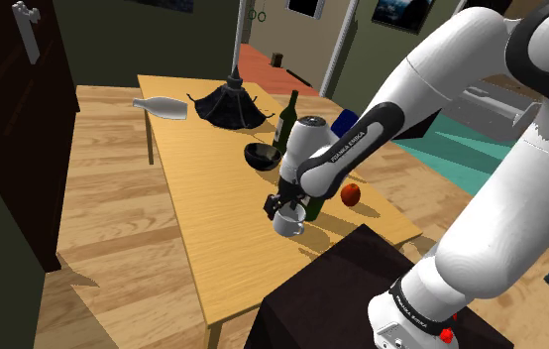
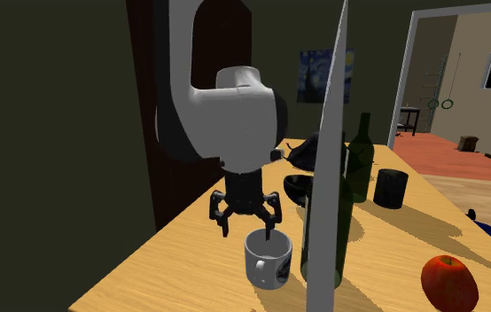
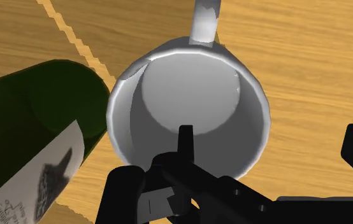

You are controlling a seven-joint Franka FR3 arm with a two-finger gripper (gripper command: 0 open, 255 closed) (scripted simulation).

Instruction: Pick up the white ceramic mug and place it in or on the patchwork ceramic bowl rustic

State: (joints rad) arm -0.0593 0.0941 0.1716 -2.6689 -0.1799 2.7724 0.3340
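Spread tool (image 2: 247, 233) straddles the rim of the white mug (image 2: 268, 261), green bottle (image 3: 41, 114) just beside.

Looking straight down into the upright white mug (image 3: 188, 95) on the wooden table (image 3: 309, 57) (handle pointing away from the gripper (image 3: 272, 145)). Dipping one black finger (image 3: 185, 137) inside the rim, hanging the other outside, well apart. Showing a dark green labelled bottle (image 3: 35, 121) just beside the mug.
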